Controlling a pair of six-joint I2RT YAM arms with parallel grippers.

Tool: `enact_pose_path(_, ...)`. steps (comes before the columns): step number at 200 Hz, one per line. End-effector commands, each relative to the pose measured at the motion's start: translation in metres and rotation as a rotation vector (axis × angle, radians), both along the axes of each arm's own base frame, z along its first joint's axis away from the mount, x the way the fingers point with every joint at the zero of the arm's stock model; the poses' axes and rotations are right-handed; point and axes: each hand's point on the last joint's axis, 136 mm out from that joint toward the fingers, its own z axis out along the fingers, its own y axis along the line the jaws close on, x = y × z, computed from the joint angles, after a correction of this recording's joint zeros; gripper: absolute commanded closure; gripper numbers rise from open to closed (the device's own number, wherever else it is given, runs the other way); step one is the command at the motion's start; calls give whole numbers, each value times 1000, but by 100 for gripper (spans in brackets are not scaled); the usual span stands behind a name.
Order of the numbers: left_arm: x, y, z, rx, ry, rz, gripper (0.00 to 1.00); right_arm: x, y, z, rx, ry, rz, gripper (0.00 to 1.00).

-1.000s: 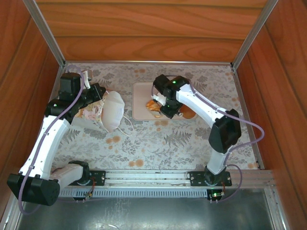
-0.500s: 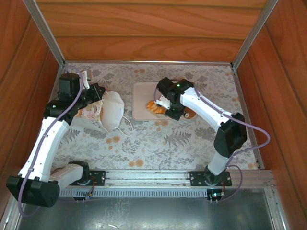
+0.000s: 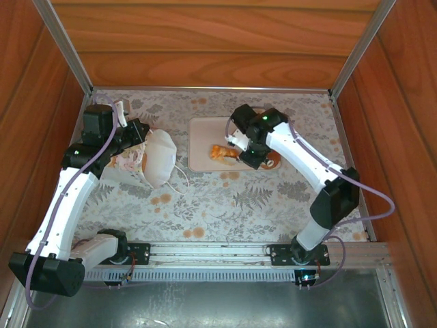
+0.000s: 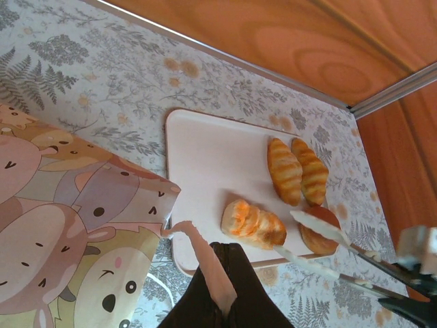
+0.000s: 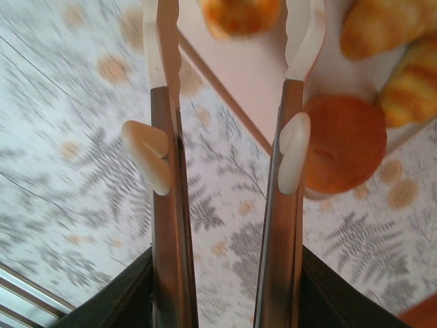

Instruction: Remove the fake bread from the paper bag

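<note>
right gripper (image 5: 232, 27) seemingly off ridged croissant (image 4: 252, 222)

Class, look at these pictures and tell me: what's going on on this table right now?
The left gripper is shut on the edge of the paper bag. Four pieces of fake bread lie on the pink tray: two croissants, a roll and a round bun. The right gripper hangs open and empty over the tray's edge, next to the round bun.
</note>
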Motion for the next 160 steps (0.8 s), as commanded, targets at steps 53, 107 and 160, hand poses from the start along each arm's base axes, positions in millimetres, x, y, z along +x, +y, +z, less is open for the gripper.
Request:
enact_pose_path(53,-3,-1,4,-9,-11,1,100,33,73,-15,147,125,-205,54)
enact_pose_path(107,-2,-2,1,-11,-1,-4,100,42,64,-40,-14,107,-215,55)
enact_pose_path(160,-1,-2,0,-7,1,-3,100,23,38,-32,-83,105,-138,56)
